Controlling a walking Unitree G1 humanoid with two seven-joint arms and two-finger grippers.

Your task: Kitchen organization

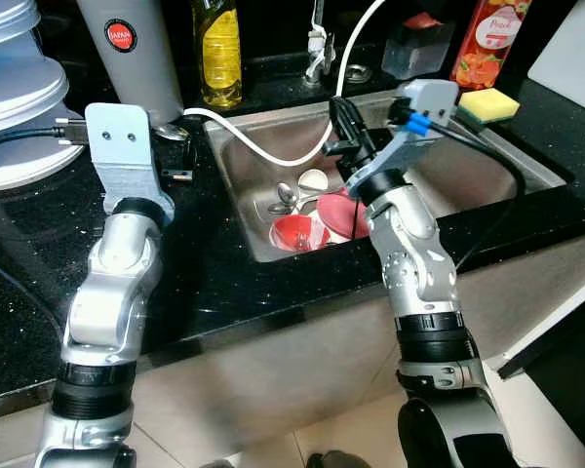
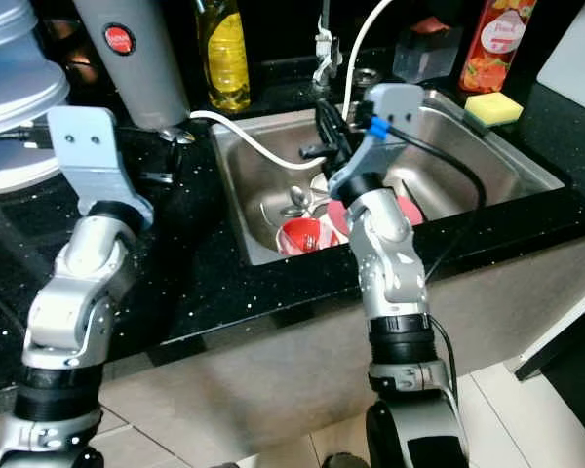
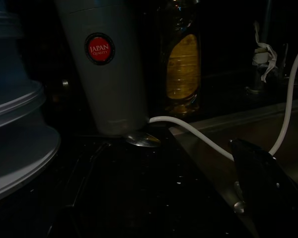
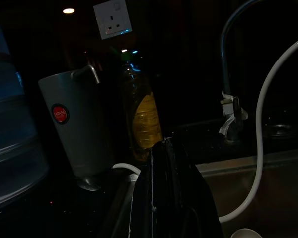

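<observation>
The right tool (image 1: 343, 125), fingers pressed together, hovers over the sink (image 1: 487, 156) above the red bowl (image 1: 297, 234) and spoon (image 1: 286, 194); descending, it could snag the white hose (image 1: 273, 154).

Pink plate (image 1: 339, 213) in the sink (image 1: 487, 166) half hidden behind the right arm, red juice bottle (image 1: 489, 39) behind the sink cut off above, containers (image 1: 15, 93) cropped leftward.
</observation>
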